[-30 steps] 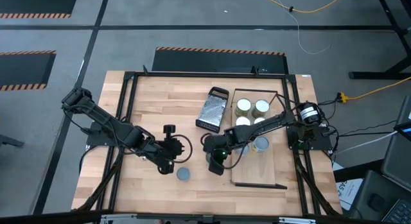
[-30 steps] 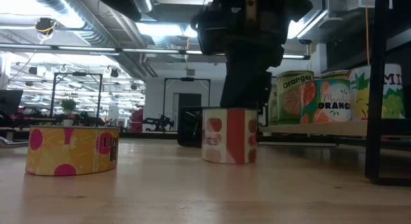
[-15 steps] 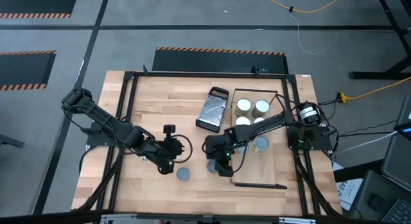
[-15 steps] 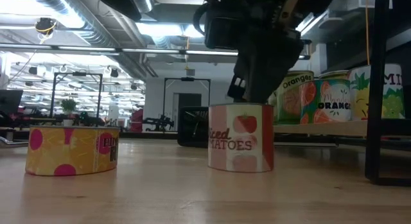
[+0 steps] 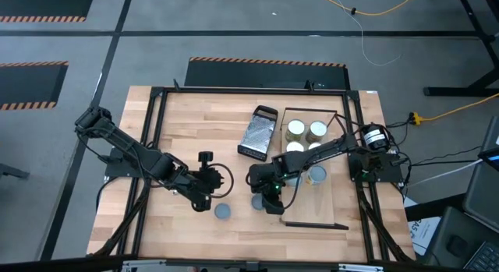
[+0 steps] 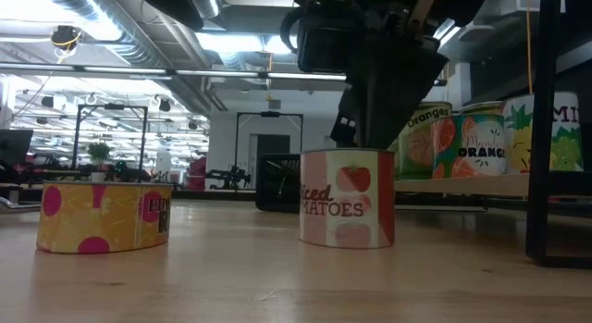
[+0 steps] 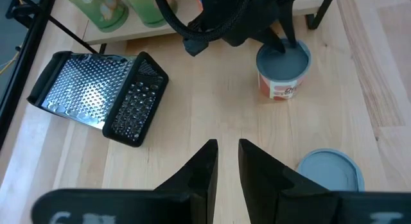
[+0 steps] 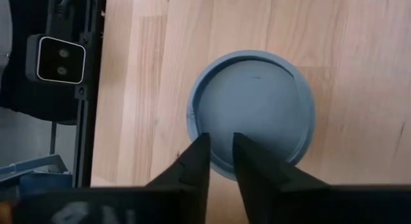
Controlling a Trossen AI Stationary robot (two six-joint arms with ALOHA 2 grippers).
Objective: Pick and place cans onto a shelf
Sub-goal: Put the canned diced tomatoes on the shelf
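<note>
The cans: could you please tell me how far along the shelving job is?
Done: several cans stand on the shelf. In hand: the right gripper hangs right over the lid of the diced-tomatoes can, which stands on the table, not lifted. Left: that can and the flat yellow pink-dotted can, near the waiting left gripper, are both off the shelf.
</note>
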